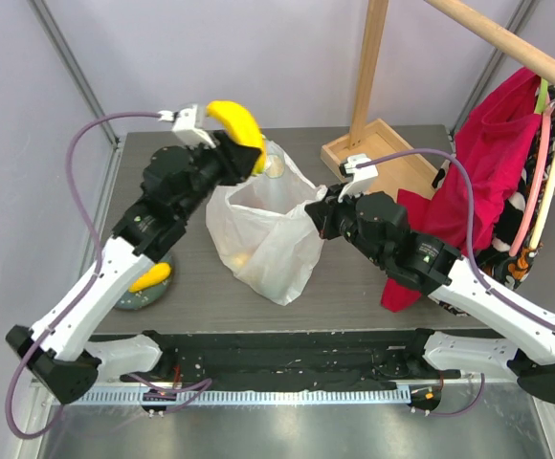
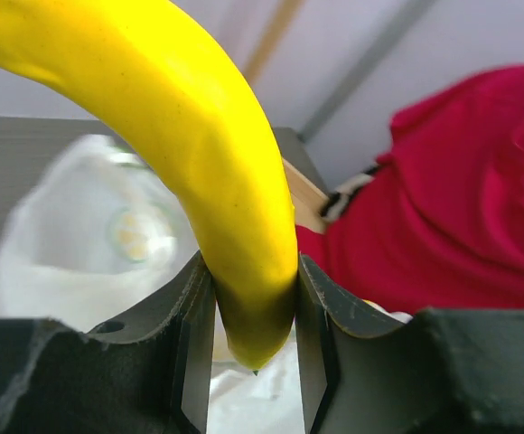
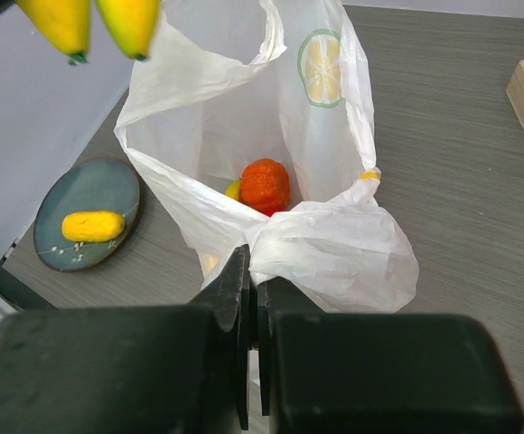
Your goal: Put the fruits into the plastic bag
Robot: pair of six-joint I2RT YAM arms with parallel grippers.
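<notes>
left end effector [image 2: 253, 348]: jaws part-way apart, clamped on the lower end of banana bunch [image 2: 199, 154]; raised off tabletop [image 1: 354, 287], at the far-left rim of plastic bag [image 1: 268, 239]
banana bunch: yellow, curved, arcs up and out of the jaws, clear of the tabletop; from right wrist, two yellow tips with greenish ends at top left, above and left of the bag mouth
right end effector [image 3: 253, 307]: jaws fully closed, pinching a gathered fold of the bag's rim on the right-arm side; holds the mouth up and open
plastic bag: white, thin, translucent; stands mid tabletop between the two arms, mouth open upward; lemon-slice print on the far inner wall
orange fruit [image 3: 265, 185]: inside the bag, at the bottom, seen through the open mouth
yellow-green fruit [image 3: 234, 188]: inside the bag, touching the orange fruit's left side, mostly hidden by the bag wall
yellow fruit [image 3: 92, 226]: oblong, lies on plate [image 3: 81, 194], outside the bag
plate: round, grey-blue, on the tabletop left of the bag, partly under the left arm in top view
red cloth [image 1: 493, 163]: hangs at the right, behind the right arm, apart from the bag
wooden tray [image 1: 373, 153]: far right of the tabletop, near the bag's far side, not touching
</notes>
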